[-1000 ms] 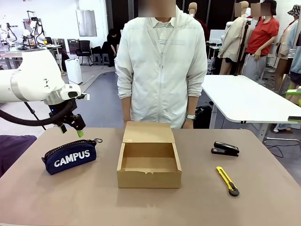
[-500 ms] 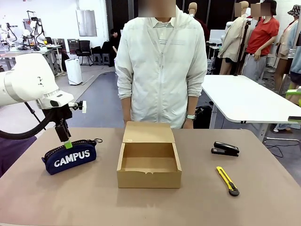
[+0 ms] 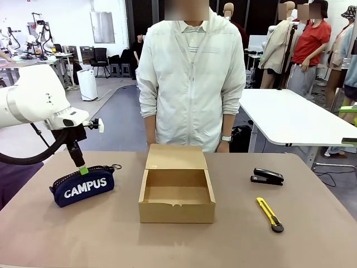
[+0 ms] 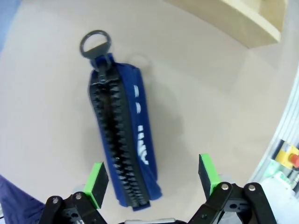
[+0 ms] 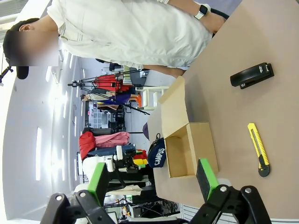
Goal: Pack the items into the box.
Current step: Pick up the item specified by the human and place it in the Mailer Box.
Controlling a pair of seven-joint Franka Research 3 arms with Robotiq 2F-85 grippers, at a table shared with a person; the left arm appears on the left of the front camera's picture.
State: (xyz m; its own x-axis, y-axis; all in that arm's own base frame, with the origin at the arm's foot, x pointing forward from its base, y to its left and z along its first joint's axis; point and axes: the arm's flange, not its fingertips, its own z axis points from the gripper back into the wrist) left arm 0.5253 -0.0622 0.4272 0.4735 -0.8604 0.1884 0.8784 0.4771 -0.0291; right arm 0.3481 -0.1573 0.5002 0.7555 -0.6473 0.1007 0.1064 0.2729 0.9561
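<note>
Left gripper lowered over pouch | jaws apart, straddling it | pouch lies left-right, ring toward box

Your left arm reaches in from the left with its white forearm roughly level, a black cable looping beneath it. The wrist is bent so that the left gripper points straight down and sits low. From the front you see its fingers nearly edge-on (one green tip shows at the bottom). In the left wrist view the jaws stand wide apart, with the green pads facing each other and gripping nothing. Your right gripper is also spread wide and empty. Its wrist is rolled, so its view lies sideways, and it is held back and high.
</note>
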